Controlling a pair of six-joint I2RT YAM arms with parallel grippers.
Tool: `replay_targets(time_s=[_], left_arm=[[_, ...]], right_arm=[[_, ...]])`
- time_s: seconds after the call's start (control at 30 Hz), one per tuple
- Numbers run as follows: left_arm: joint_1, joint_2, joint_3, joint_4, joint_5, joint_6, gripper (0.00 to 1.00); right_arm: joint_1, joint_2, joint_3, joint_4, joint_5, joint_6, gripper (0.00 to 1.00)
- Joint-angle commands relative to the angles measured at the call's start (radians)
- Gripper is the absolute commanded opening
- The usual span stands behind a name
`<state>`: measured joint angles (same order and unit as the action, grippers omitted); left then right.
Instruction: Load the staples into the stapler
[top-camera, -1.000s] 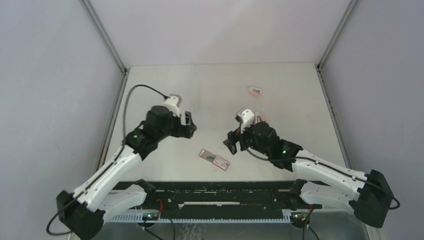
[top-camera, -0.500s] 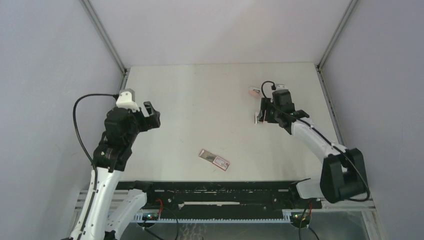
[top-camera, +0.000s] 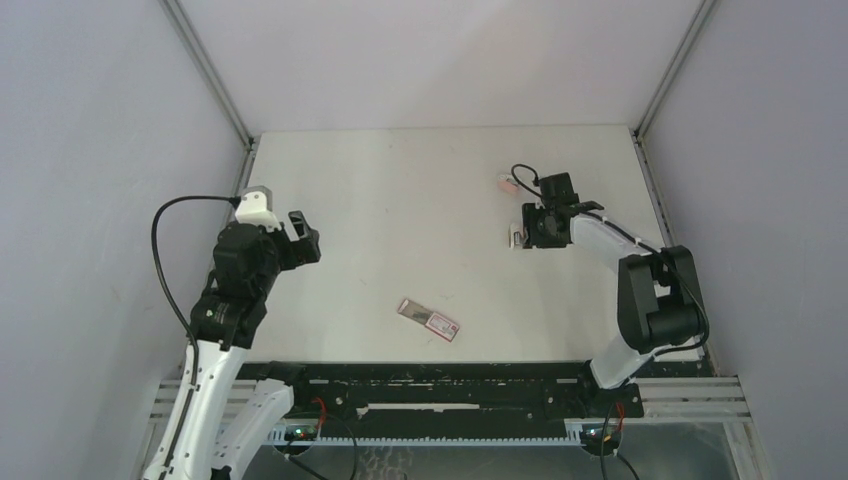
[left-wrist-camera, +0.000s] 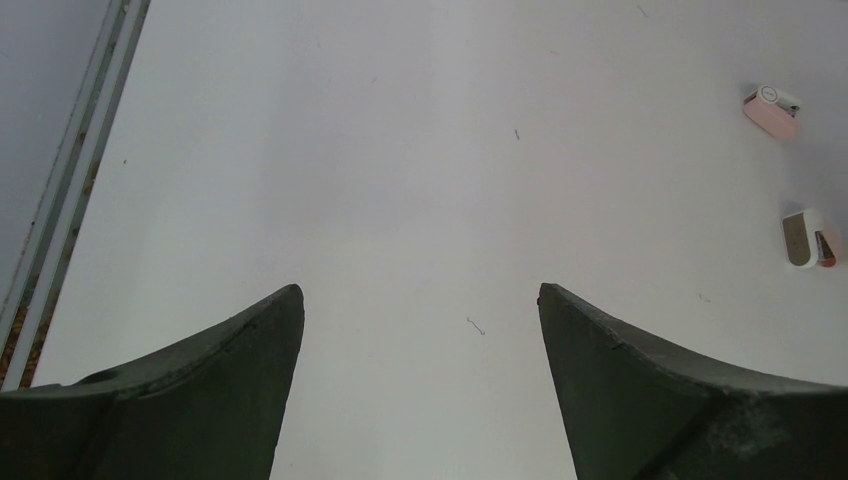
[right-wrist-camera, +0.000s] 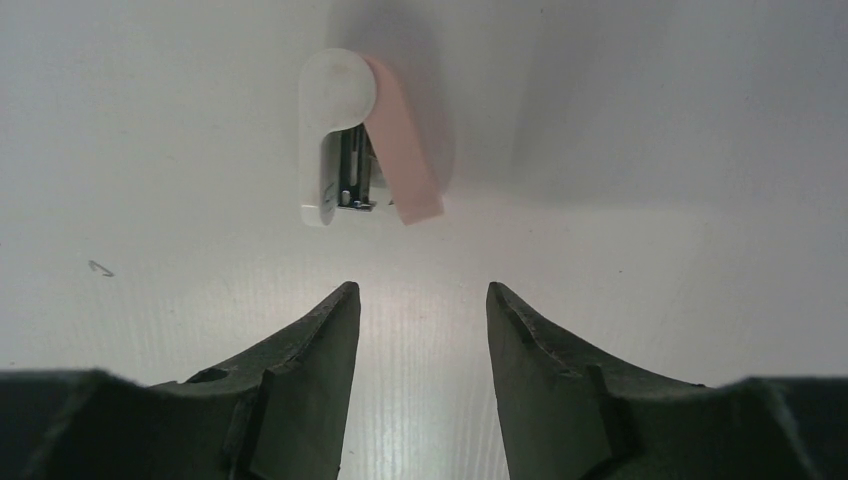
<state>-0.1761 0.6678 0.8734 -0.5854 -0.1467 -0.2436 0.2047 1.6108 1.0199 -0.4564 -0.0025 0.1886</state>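
The staples pack (top-camera: 428, 319), a flat pink-red box with a white label, lies near the table's front middle, far from both grippers. The stapler (right-wrist-camera: 360, 140), with a white base and a pink top swung open to show its metal channel, lies just ahead of my right gripper (right-wrist-camera: 422, 290), which is half open and closing, empty and not touching it. In the top view the stapler (top-camera: 518, 237) sits at the right gripper's (top-camera: 531, 231) tips. My left gripper (top-camera: 306, 236) is open and empty over the table's left side. It also shows in the left wrist view (left-wrist-camera: 420, 292).
A second small pink-and-white piece (top-camera: 509, 183) lies behind the stapler, also in the left wrist view (left-wrist-camera: 771, 108). A loose bent staple (left-wrist-camera: 475, 326) lies on the table. Metal frame rails run along the left edge (top-camera: 232, 215) and the right edge (top-camera: 660, 215).
Both arms swung away from the table's middle: the left to the left side, the right back and to the right, up to the stapler. The pack has not moved.
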Motion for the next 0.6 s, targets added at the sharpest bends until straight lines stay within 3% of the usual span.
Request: replay_targets(time_s=[0.0, 0.57], left_arm=[[0.007, -0.012, -0.02, 0.045, 0.003, 0.006, 0.9], [0.006, 0.006, -0.019, 0.041, 0.009, 0.007, 0.9]], right_arm=[[-0.016, 0.034, 0.046, -0.008, -0.011, -0.058, 0.49], [0.005, 0.193, 0.154, -0.001, -0.014, -0.165, 0.46]])
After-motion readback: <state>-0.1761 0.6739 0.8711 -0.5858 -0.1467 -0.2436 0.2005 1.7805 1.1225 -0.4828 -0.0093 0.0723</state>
